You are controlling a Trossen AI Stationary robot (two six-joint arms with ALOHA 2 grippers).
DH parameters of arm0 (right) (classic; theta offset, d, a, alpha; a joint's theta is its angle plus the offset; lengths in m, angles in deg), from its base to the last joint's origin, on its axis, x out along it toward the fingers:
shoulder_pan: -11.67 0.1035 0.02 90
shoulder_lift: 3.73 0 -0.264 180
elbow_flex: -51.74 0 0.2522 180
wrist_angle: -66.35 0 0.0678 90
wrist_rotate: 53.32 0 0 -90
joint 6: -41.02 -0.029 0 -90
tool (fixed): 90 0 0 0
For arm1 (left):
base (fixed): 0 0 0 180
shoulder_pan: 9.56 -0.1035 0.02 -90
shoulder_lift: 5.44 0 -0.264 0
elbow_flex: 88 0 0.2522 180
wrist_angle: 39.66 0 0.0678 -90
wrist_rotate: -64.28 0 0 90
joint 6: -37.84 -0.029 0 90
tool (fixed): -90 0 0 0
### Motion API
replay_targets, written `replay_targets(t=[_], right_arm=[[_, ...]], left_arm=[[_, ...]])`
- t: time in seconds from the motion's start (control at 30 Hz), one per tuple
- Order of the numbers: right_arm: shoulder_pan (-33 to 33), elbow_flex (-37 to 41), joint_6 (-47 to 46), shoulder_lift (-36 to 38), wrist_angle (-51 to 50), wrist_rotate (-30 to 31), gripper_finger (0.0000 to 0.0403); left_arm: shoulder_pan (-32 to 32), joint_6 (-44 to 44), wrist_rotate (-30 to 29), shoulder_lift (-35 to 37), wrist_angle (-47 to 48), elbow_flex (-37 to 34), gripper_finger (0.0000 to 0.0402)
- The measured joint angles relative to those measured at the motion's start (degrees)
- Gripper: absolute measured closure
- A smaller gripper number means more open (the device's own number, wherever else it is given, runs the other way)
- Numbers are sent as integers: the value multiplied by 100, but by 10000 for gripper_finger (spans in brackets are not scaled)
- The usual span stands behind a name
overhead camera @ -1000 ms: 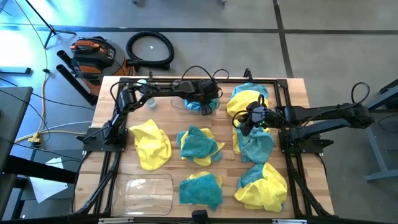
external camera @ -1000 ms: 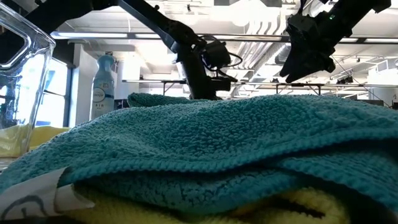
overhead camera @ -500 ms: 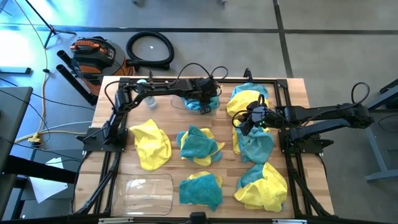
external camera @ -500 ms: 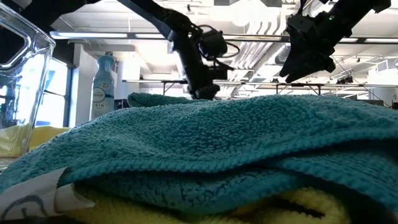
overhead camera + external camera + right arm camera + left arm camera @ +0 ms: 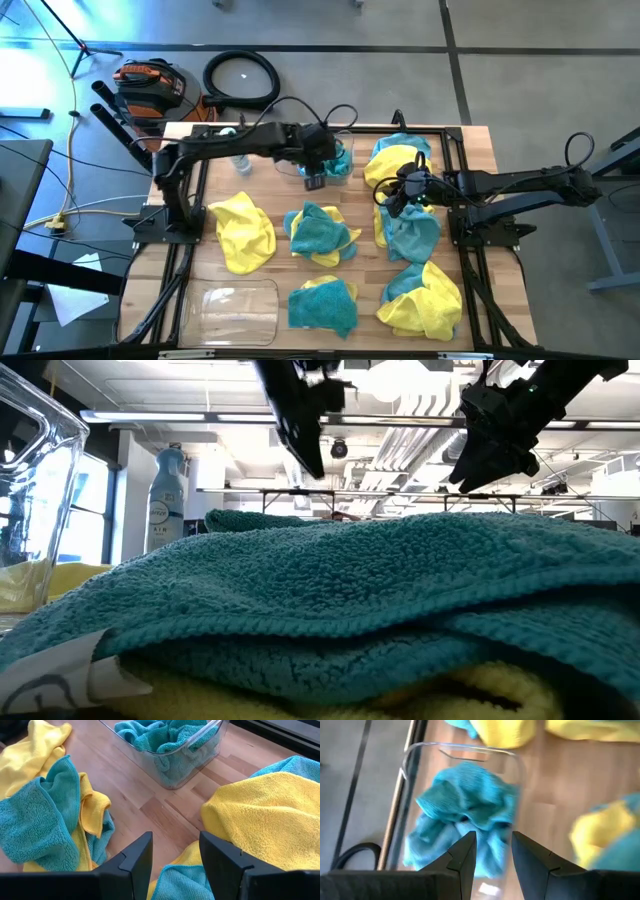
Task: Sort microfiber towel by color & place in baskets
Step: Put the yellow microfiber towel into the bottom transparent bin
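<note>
Left tool (image 5: 314, 180) open above teal-filled basket (image 5: 300, 168), bottle label (image 5: 166, 512) unreadable

The whole table (image 5: 480, 140) is seen straight down from well above in the high view, while the low view is taken level from table-top height, pressed close against a teal towel (image 5: 380, 590). From each wrist, a close downward look past its own fingers is given. The clear basket of teal towels (image 5: 465, 815) (image 5: 172, 750) is shared by both wrist views and the high view (image 5: 335, 160).
</note>
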Motion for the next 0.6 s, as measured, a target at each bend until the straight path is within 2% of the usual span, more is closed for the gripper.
replay_targets(t=[0.1, 0.2, 0.37, 0.6], right_arm=[[0, 0, 3, 0, 1, -2, 245], [0, 0, -43, 0, 15, -80, 245], [145, -2, -301, 0, 162, -92, 245], [978, -346, -598, 0, 113, -105, 245]], left_arm=[[359, 313, -22, 294, 350, -7, 289], [807, 481, -32, 730, 301, -424, 289], [1468, 1043, -160, 1824, -325, -1840, 289], [2208, 2199, -700, 3674, -1094, -3826, 289]])
